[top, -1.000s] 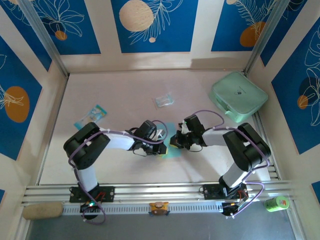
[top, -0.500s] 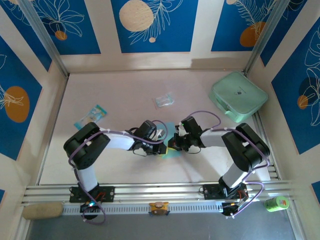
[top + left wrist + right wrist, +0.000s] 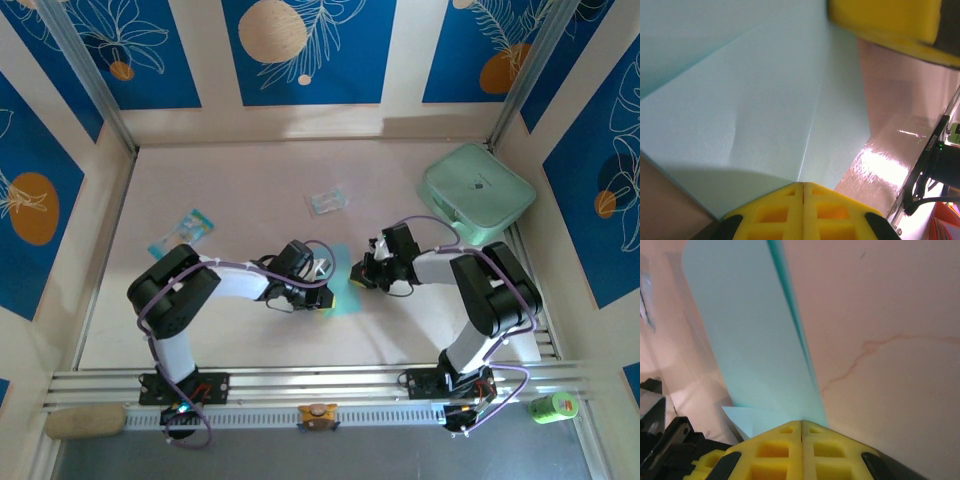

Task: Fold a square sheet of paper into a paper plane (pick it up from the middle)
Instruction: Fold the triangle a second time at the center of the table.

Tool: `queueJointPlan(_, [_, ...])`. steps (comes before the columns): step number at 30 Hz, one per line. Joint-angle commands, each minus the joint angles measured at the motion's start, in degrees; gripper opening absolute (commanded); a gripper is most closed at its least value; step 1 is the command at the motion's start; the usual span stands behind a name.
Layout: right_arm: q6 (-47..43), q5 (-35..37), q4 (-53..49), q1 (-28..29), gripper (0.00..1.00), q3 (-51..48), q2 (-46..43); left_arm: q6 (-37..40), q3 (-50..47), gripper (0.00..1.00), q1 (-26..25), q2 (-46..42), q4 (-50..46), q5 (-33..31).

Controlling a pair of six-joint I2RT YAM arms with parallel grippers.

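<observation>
1. The square sheet of paper point(image 3: 343, 288) lies on the tabletop point(image 3: 240, 180), near its middle and between the two claws. Creases and a folded-over edge show it is partly folded.
2. I judge it very light, thin and limp. It should slide on the smooth surface, sag when lifted, and crumple if pinched hard.
3. The best hold looks to be a doubled fold near the middle, where the layers add stiffness.
4. The left claw point(image 3: 803, 192) has its pads pressed together, tips at the paper. Whether a layer is nipped, I cannot tell.
5. The right claw point(image 3: 801, 429) is likewise closed, tips against the long fold.
6. Farther off lie a clear wrapper point(image 3: 327, 200) and, far right, a mint-green case point(image 3: 477, 190).
</observation>
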Motion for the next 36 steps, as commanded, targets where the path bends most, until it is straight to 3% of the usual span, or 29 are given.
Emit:
queueJointPlan(1, [-1.48, 3.31, -2.09, -1.79, 0.01, 1.46, -0.04, 1.44, -0.67, 0.00, 0.36, 1.84, -6.65, -1.45])
queueJointPlan(8, [-1.58, -0.39, -2.71, -0.03, 0.02, 1.81, -5.04, 1.66, -0.50, 0.00, 0.38, 1.79, -6.67, -1.31])
queueJointPlan(15, [-1.16, -1.31, -1.34, 4.79, 0.02, 2.81, -0.16, 2.06, -0.21, 0.00, 0.40, 1.78, -6.82, -1.40])
queueJointPlan(19, [-0.42, 2.24, -4.31, 3.53, 0.01, 2.49, 2.66, 2.15, -0.32, 0.00, 0.39, 1.26, -6.85, -1.56])
queueJointPlan(28, [0.52, 0.93, -1.52, 2.64, 0.00, -0.73, 3.33, -1.06, 3.21, 0.01, 0.39, -1.30, -3.21, 0.22])
queueJointPlan(36, [0.78, 1.24, -1.17, 2.87, 0.00, -0.99, 3.28, -0.13, 8.47, 0.07, 0.38, 3.52, -2.88, 0.37])
